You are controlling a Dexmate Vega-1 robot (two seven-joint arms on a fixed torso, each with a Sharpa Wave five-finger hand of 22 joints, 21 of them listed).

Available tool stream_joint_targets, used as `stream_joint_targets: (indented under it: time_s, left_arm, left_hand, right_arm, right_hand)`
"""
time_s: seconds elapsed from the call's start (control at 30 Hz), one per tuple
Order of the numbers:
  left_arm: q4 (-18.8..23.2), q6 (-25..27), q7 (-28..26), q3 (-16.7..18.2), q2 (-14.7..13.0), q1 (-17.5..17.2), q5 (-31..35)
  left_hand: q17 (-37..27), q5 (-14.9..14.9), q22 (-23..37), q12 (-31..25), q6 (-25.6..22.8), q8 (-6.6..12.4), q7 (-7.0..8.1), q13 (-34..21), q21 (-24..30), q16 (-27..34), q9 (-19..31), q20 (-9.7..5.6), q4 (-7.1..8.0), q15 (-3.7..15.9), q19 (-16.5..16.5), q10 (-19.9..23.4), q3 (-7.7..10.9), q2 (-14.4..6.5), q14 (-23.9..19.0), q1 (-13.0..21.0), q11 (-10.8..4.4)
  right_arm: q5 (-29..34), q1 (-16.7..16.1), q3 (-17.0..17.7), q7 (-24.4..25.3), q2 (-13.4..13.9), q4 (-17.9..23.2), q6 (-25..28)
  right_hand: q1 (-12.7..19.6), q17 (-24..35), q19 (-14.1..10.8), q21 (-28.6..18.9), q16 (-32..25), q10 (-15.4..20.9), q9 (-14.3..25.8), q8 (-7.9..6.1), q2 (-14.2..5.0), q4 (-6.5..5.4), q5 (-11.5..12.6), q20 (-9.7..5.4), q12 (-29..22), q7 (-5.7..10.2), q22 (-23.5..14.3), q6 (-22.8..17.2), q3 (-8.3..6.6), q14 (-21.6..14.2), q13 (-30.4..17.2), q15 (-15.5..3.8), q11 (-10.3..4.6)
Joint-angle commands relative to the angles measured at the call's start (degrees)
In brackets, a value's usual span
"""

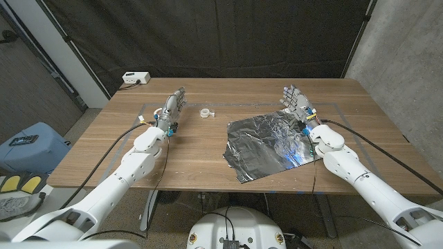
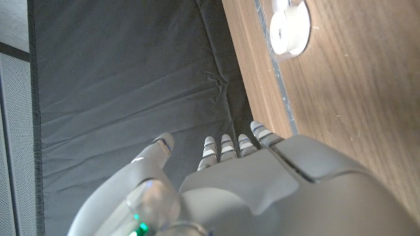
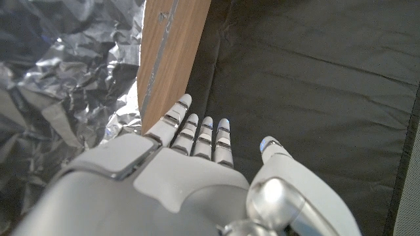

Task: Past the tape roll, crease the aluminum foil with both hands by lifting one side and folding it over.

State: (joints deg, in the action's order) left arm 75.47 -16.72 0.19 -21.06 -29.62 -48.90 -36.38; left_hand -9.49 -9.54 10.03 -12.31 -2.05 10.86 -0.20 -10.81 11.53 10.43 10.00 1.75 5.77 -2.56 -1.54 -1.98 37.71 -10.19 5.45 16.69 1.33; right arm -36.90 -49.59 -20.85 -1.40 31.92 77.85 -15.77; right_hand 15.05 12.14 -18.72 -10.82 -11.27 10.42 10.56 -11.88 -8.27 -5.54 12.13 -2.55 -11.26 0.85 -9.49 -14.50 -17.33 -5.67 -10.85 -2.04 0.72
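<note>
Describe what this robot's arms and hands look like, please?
Both arms are smooth, glossy white shells in rounded segments, with thin black cables trailing alongside them. The left hand and right hand are light grey and humanlike, with segmented fingers banded by dark joint lines and pale tips. Small coloured lights and fittings sit at the wrists; a green glow shows in the left wrist view.

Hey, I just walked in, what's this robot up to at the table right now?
A two-armed robot stands at a wooden table with a crumpled sheet of silver aluminum foil lying flat on it, not yet folded. The left robot hand is open, fingers extended, near a small white tape roll. The right robot hand is also open, at the foil's far right corner. Neither holds anything. A white box sits at the table's far left corner.
</note>
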Motion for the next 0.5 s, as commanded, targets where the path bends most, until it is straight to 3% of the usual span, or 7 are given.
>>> stream_joint_targets:
  time_s: [0.03, 0.5]
  left_arm:
    - [1.0, -0.3, -1.7, -0.9, 0.3, 0.2, 2.3]
    - [0.1, -0.9, -2.3, -1.6, 1.6, 1.8, 3.3]
  left_hand:
    - [-0.1, -0.4, 0.1, -0.4, -0.7, 0.30, 0.11, -0.2, 0.3, 0.1, 0.1, 0.39, -0.13, 0.03, 0.2, -0.5, 0.42, 0.1, 0.5, 0.7, -0.01]
    - [0.0, -0.5, 0.1, -0.4, -1.3, 0.23, -0.12, -0.2, 0.2, 0.0, 0.1, 0.31, -0.96, 0.07, 0.0, 0.1, 0.43, 0.2, 0.2, 1.0, -0.26]
  right_arm:
    - [0.8, 0.0, 0.3, -1.0, 3.2, 2.0, 3.4]
    - [2.5, 2.3, -0.1, -1.8, 5.0, 0.9, 4.7]
  right_hand:
    - [0.7, 0.1, -0.5, -0.4, -0.3, 0.2, 0.2, -0.25, 0.03, 0.17, 0.2, -1.74, -0.3, -0.78, -0.3, -0.4, -0.49, -0.6, -0.3, -0.89, 0.68]
    - [1.4, -0.2, -0.5, -0.3, -0.2, 0.0, 0.2, -0.14, 0.33, 0.96, 0.2, -1.73, -0.2, -0.67, -0.3, -0.7, -0.85, -0.6, -0.3, -0.83, 0.41]
